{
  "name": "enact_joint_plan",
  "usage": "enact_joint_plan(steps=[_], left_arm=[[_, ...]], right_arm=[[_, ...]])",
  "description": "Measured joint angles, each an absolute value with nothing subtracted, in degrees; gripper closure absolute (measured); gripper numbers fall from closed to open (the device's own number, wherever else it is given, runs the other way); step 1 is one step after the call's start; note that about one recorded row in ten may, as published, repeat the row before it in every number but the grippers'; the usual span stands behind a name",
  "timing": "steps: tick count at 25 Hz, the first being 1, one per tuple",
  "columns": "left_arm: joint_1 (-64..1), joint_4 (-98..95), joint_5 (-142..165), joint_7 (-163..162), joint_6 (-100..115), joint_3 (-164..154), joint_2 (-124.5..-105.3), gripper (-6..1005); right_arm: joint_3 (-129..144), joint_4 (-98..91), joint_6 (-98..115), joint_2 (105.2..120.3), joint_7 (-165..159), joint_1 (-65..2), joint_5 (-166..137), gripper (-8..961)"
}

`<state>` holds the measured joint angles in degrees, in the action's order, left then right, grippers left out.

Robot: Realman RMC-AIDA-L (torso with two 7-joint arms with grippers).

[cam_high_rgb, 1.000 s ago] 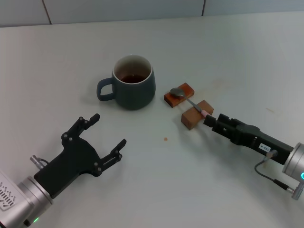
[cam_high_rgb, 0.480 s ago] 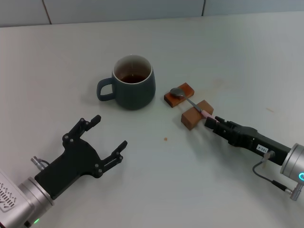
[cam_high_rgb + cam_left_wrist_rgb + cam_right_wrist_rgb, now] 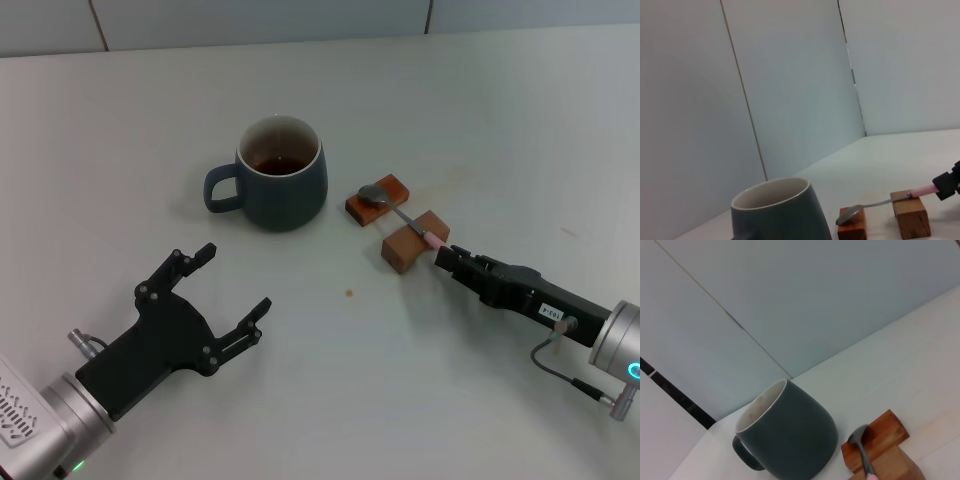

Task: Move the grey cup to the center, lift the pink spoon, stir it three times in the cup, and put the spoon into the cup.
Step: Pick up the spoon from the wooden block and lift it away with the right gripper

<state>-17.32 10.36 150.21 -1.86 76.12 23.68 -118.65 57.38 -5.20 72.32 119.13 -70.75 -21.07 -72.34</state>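
Observation:
The grey cup [image 3: 283, 178] stands upright at the table's middle, its handle to the left and brown residue inside. It also shows in the left wrist view [image 3: 782, 212] and the right wrist view [image 3: 792, 440]. The pink spoon [image 3: 405, 218] lies across two wooden blocks, silver bowl toward the cup and pink handle toward my right gripper [image 3: 446, 257]. That gripper's fingers are close together on the tip of the pink handle, as the left wrist view shows [image 3: 946, 184]. My left gripper [image 3: 233, 279] is open and empty, in front of the cup and well apart from it.
Two brown wooden blocks [image 3: 379, 202] [image 3: 412, 243] hold the spoon off the table, just right of the cup. A small brown speck [image 3: 348, 293] lies on the white table. A tiled wall runs along the far edge.
My right gripper has been closing on the tip of the pink handle; the spoon has not moved. My left gripper has barely moved.

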Motion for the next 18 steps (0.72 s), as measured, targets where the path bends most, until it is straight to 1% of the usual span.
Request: enact_joint_plan(steps=[8, 12, 13, 17, 18], left_arm=[[-17.4, 10.37, 150.2, -1.39, 75.87, 23.61, -118.65, 149], [-17.3, 10.37, 150.2, -1.32, 75.83, 23.61, -118.65, 149], [-17.27, 10.29, 150.2, -1.23, 75.8, 23.61, -118.65, 149], [-17.32, 10.22, 150.2, -1.08, 75.5, 23.63, -118.69, 149], [-17.33, 10.31, 150.2, -0.74, 75.42, 23.65, -118.71, 149]], right_arm=[[56.97, -5.63, 73.84, 119.25, -69.39, -20.24, -72.17, 819], [56.55, -6.3, 78.68, 119.26, -66.71, -18.85, -71.84, 825], [55.47, -7.78, 84.6, 119.24, -64.02, -17.25, -71.65, 827], [52.99, -10.86, 92.59, 119.23, -61.09, -15.22, -71.61, 828], [52.1, -14.66, 96.12, 119.04, -62.03, -14.49, -71.64, 828]])
